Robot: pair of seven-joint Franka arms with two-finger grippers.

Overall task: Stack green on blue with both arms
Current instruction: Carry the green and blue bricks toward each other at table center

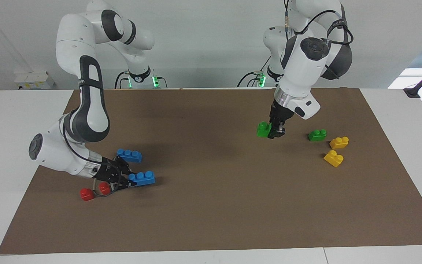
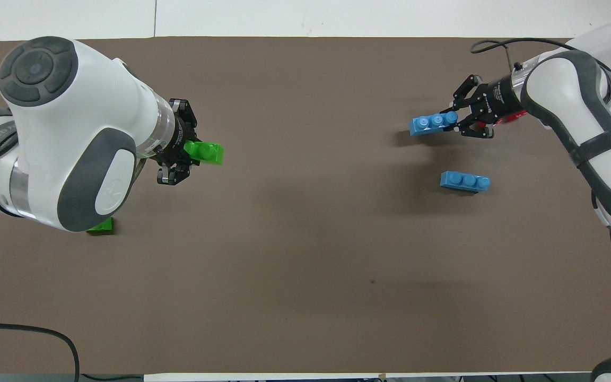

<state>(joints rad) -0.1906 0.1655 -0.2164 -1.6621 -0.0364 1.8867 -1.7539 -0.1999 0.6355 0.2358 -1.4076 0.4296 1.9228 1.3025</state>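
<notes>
My left gripper (image 1: pixel 274 132) is shut on one end of a green two-stud brick (image 1: pixel 264 129) and holds it well above the brown mat (image 1: pixel 211 212); it also shows in the overhead view (image 2: pixel 181 154) with that brick (image 2: pixel 206 152). My right gripper (image 1: pixel 132 180) reaches in low and is shut on the end of a blue three-stud brick (image 1: pixel 143 178), which shows in the overhead view (image 2: pixel 433 123) beside the gripper (image 2: pixel 456 119). A second blue brick (image 1: pixel 129 155) lies nearer to the robots. A second green brick (image 1: pixel 317 135) lies on the mat beside the left gripper.
Two yellow two-stud bricks (image 1: pixel 339 142) (image 1: pixel 333 158) lie by the second green brick, away from the left gripper. Two small red bricks (image 1: pixel 86 194) (image 1: pixel 104 188) lie under the right wrist. The white table (image 1: pixel 13 121) borders the mat.
</notes>
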